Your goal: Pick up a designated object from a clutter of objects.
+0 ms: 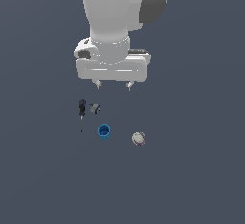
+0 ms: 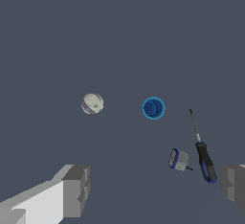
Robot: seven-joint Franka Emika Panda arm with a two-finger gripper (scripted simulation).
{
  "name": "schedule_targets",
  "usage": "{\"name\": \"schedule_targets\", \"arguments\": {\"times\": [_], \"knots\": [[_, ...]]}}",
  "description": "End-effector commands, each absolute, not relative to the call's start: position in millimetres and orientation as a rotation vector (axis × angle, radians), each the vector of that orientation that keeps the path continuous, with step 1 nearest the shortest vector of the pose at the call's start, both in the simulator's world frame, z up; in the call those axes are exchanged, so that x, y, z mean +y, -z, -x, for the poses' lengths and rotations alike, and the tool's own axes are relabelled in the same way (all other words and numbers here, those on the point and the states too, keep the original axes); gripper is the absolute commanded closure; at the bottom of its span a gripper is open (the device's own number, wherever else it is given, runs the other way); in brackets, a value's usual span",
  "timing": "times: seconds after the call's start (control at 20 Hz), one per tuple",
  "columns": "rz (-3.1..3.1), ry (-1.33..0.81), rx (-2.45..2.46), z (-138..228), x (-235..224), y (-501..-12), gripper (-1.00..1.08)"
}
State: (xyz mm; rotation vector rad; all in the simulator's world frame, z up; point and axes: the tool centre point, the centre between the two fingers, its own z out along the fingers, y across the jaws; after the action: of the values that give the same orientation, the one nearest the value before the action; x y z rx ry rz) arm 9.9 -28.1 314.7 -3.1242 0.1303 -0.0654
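Exterior view shows the gripper (image 1: pixel 114 85) hanging above the dark grey bench (image 1: pixel 191 180), its two short fingertips spread wide apart with nothing between them, and clear of every item below. Wrist view confirms this: the two grey finger pads (image 2: pixel 75 189) stand far apart at either side of the picture, empty. No edge or corner of the bench appears in either view, so the items can only be placed against one another. Nearest under the gripper lie the black-handled screwdriver (image 1: pixel 82 108) and the small grey-blue piece (image 1: pixel 94 107), just beside each other but not visibly touching; the screwdriver lies flat, its thin shaft pointing away from the arm. Farther out from the arm sits the blue cup (image 1: pixel 104 131), upright with its open mouth facing up, standing apart from everything else and untouched by the gripper. In the wrist view the blue cup (image 2: pixel 153 107) lies between the whitish ball (image 2: pixel 92 103) and the screwdriver (image 2: pixel 205 161), with the grey-blue piece (image 2: pixel 178 160) near the screwdriver's handle. On the exterior view's right of the cup, well apart from it, rests the whitish ball (image 1: pixel 139 138).
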Motion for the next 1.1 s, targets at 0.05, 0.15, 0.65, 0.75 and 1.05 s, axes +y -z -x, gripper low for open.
{"name": "schedule_targets", "arguments": {"times": [0.05,0.15,0.65,0.75,1.05], "knots": [[3.126,0.063,0.104,-11.9,-29.7,-309.3,-0.92],[3.128,0.062,0.078,-13.9,-31.1,-304.2,-0.92],[3.133,0.049,-0.153,-29.1,-44.5,-258.0,-0.92],[3.131,0.045,-0.220,-32.7,-48.4,-244.2,-0.92],[3.112,0.031,-0.434,-41.2,-60.7,-199.6,-0.92]]}}
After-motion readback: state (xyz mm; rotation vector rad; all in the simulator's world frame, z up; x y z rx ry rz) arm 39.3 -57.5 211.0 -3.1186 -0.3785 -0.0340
